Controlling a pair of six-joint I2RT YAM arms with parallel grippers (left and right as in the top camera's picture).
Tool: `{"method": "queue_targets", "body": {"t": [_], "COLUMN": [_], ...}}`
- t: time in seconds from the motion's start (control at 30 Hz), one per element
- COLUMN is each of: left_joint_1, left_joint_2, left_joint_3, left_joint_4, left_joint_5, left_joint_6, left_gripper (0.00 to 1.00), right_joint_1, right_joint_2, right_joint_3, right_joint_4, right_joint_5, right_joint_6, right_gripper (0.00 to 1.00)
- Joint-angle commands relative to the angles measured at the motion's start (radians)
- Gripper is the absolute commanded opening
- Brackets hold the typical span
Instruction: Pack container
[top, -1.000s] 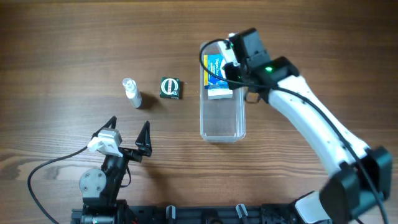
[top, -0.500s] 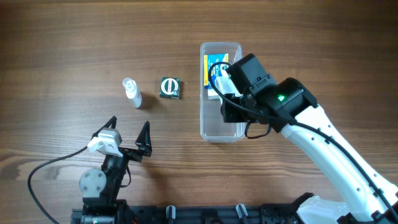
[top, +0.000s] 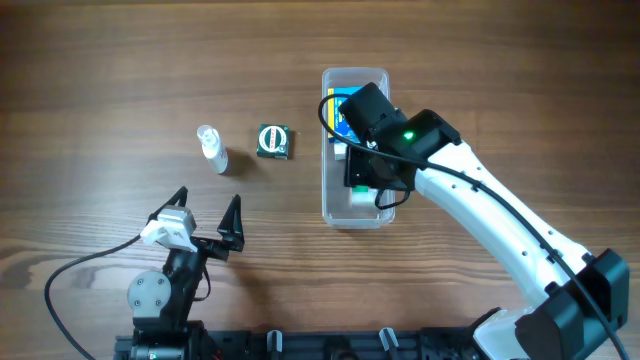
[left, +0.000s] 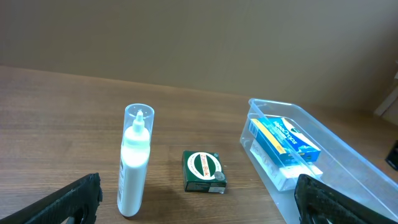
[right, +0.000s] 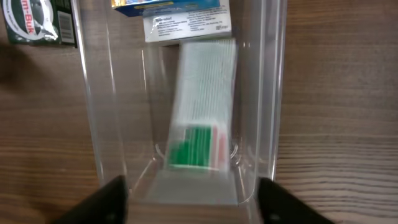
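Though cropped, green box (right: 34, 22) label reads "m-Buk"; print inside container (right: 93, 118) blurred.

The long clear plastic container (top: 340, 212) sits upright, open-topped, partly filled at its far end

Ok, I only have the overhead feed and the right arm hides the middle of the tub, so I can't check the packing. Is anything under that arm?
Observer: Yes. The right wrist view shows a white pack with a green and red label inside the tub, blurred.
Operator: Is the gripper gripping it?
Observer: No. The right gripper is open, jaws wide apart and clear of the pack.
Operator: Is the bottle standing?
Observer: Yes, the left wrist view shows the bottle upright beside the green box.
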Motion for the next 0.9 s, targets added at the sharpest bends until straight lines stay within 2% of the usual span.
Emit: {"method": "queue_targets", "body": {"t": [0.0, 0.2, 0.3, 0.43, 0.57, 0.73, 0.87], "left_joint_1": [0.006, 0.006, 0.006, 0.006, 0.006, 0.006, 0.006], "left_joint_2": [-0.004, -0.004, -0.004, -0.004, -0.004, -0.004, -0.004], "left_joint_3": [-0.005, -0.005, -0.005, -0.005, -0.005, -0.005, -0.005], "left_joint_4": [-0.002, -0.002, -0.002, -0.002, -0.002, -0.002, -0.002], "left_joint_5": [0.005, 0.005, 0.005, 0.005, 0.005, 0.005, 0.005], "left_joint_6": [0.015, 0.016, 0.015, 0.016, 0.015, 0.016, 0.016], "left_gripper": [1.0, 1.0, 1.0, 1.0, 1.0, 1.0, 1.0], "right_joint_1": [0.004, -0.001, -0.068, -0.348, -0.657, -0.869, -0.946], "right_joint_2": [0.012, 0.0, -0.072, -0.203, -0.208, -0.167, -0.122], "right_joint_3": [0.001, 0.017, 0.065, 0.089, 0.079, 0.079, 0.079], "right_joint_4": [0.002, -0.002, -0.005, -0.003, -0.014, -0.021, -0.042], "right_joint_5": [0.027, 0.044, 0.061, 0.079, 0.078, 0.077, 0.068], "right_joint_6": [0.002, 0.001, -0.028, -0.024, -0.023, 0.004, 0.003], "right_gripper": [0.85, 0.96, 1.0, 1.0, 1.0, 1.0, 1.0]}}
